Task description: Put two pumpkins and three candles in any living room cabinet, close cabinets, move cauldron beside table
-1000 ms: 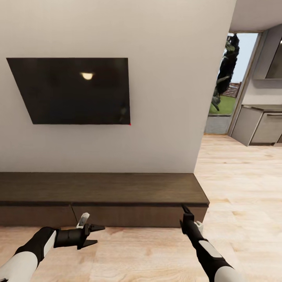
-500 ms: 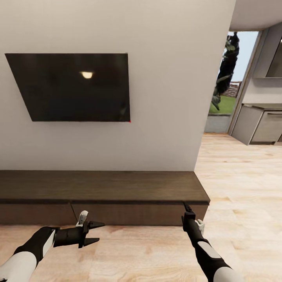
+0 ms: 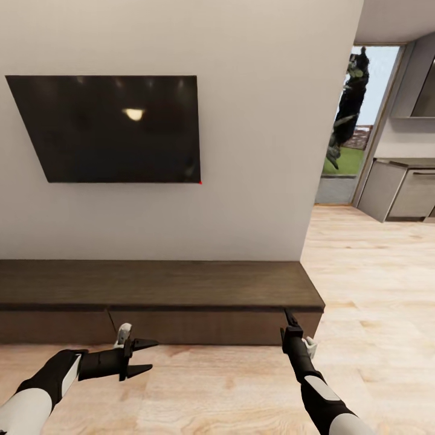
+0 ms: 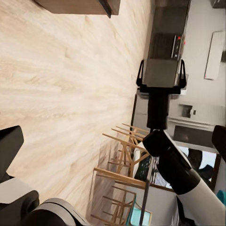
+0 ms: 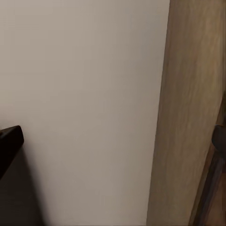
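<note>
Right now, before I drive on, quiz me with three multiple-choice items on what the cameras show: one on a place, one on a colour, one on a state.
1. Where is the cabinet?
A. On the floor against the wall, under the black screen
B. Hung above the screen
C. Out in the kitchen area

2. What colour is the cabinet?
A. White
B. Dark brown
C. Light grey

3. How does the left gripper stand?
A. Shut on a pumpkin
B. Shut on a candle
C. Open, holding nothing

Answers:
1. A, the head view shows the long low unit along the wall below the screen.
2. B, its top and fronts are dark brown wood.
3. C, its two dark fingers are spread apart over the wood floor with nothing between them.
</note>
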Robot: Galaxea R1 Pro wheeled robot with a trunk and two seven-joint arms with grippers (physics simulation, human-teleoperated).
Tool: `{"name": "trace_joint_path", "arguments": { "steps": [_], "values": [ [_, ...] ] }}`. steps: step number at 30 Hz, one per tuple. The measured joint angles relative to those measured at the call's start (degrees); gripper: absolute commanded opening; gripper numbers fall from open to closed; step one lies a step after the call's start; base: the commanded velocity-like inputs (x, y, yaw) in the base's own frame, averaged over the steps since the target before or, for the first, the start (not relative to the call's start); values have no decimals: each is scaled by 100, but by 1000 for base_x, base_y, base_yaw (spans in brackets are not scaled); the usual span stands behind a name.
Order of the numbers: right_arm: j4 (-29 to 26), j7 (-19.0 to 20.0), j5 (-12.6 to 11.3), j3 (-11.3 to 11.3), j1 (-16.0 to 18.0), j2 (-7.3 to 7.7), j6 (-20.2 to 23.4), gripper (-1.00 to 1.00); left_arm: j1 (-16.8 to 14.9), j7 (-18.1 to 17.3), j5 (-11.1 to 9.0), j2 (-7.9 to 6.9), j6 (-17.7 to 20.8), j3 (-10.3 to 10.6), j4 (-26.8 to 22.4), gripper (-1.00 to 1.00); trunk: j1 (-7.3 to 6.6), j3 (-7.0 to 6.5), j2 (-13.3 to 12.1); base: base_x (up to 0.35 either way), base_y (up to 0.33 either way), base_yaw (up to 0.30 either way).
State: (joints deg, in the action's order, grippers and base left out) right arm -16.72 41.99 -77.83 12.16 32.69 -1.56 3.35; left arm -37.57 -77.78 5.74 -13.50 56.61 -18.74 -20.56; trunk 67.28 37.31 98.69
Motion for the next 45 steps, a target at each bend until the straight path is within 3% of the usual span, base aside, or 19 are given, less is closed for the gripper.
{"name": "trace_joint_path", "arguments": {
  "steps": [13, 45],
  "values": [
    [250, 42, -110, 52, 0, 5, 87, 100, 1, -88, 7, -37, 7, 17, -1, 100, 286, 233, 521, 0, 0, 0],
    [366, 146, -97, 41, 0, -2, 104, 100, -3, -102, -1, -76, -3, 19, -1, 100, 988, 808, 1805, 0, 0, 0]
  ]
}}
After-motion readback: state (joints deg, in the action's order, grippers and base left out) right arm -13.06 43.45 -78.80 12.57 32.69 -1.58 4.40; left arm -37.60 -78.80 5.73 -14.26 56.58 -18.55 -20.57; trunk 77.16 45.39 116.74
